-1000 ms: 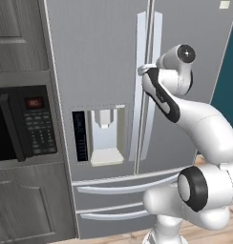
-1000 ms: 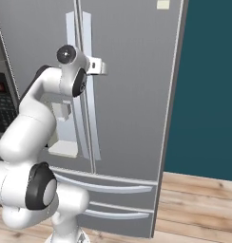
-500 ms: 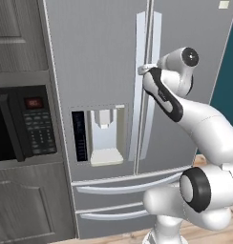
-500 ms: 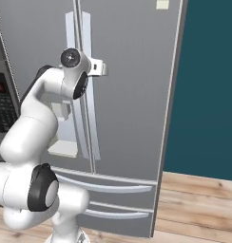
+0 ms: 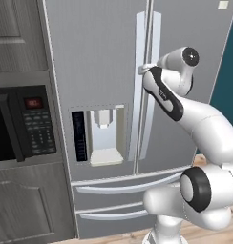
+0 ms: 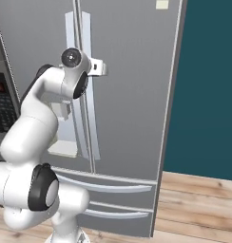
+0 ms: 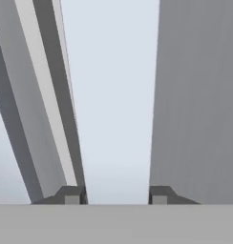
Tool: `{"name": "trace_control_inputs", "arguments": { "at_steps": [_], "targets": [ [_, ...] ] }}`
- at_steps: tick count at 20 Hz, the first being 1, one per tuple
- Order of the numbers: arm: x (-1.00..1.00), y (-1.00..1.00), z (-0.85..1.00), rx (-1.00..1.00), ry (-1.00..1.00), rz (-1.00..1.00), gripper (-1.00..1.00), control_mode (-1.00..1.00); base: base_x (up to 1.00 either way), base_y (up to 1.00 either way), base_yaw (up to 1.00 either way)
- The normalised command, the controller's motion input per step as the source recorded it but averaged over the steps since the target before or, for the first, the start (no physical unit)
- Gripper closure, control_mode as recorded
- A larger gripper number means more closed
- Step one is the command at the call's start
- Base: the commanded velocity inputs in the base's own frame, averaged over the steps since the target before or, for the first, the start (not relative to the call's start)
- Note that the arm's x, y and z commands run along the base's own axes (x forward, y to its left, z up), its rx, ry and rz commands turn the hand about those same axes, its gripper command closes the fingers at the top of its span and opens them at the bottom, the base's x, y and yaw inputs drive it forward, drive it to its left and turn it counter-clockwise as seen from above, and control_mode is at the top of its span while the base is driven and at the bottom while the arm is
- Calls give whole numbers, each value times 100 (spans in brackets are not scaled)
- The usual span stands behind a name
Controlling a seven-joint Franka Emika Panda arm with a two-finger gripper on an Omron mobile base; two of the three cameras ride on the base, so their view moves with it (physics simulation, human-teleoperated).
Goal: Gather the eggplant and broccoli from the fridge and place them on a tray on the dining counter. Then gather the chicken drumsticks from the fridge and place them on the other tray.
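Two tall pale handles run side by side down the middle of the grey fridge (image 5: 99,57), whose upper doors both stand flush and closed, as do the two drawers (image 5: 123,186) below them. The gripper (image 5: 146,69) is up at the handles, a little above the middle of their height, with the white arm bent back from it toward the base. From the right base view the gripper (image 6: 96,68) sits at the right-hand door handle (image 6: 91,123), just beside the left-hand door handle (image 6: 70,28). The hand view looks along the gripper (image 7: 116,195): its two dark fingertips (image 7: 73,195) stand one on each side of the broad pale right-hand door handle (image 7: 113,95), each tip right at an edge of the bar, so the jaws straddle it at a narrow setting; whether they press on it or stand just off it I cannot tell. The neighbouring handle slants down the left of that view, and plain grey door panel lies to the right. A water dispenser (image 5: 105,136) is set in the left door, a black microwave (image 5: 20,124) sits in the cabinets left of the fridge, and a teal wall (image 6: 208,85) and wooden floor (image 6: 198,199) lie to its right
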Motion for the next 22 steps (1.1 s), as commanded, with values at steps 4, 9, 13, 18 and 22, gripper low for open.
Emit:
{"name": "trace_control_inputs", "arguments": {
  "at_steps": [4,9,13,18,22],
  "targets": [
    [-33,3,23,0,11,0,100,-100,0,0,0],
    [-87,0,36,0,1,0,100,-100,0,0,0],
    [-97,0,34,0,0,0,100,-100,0,0,0],
    [-100,-11,41,0,0,0,100,-100,0,0,0],
    [-92,-46,41,0,1,0,100,-100,0,0,0]
  ]
}}
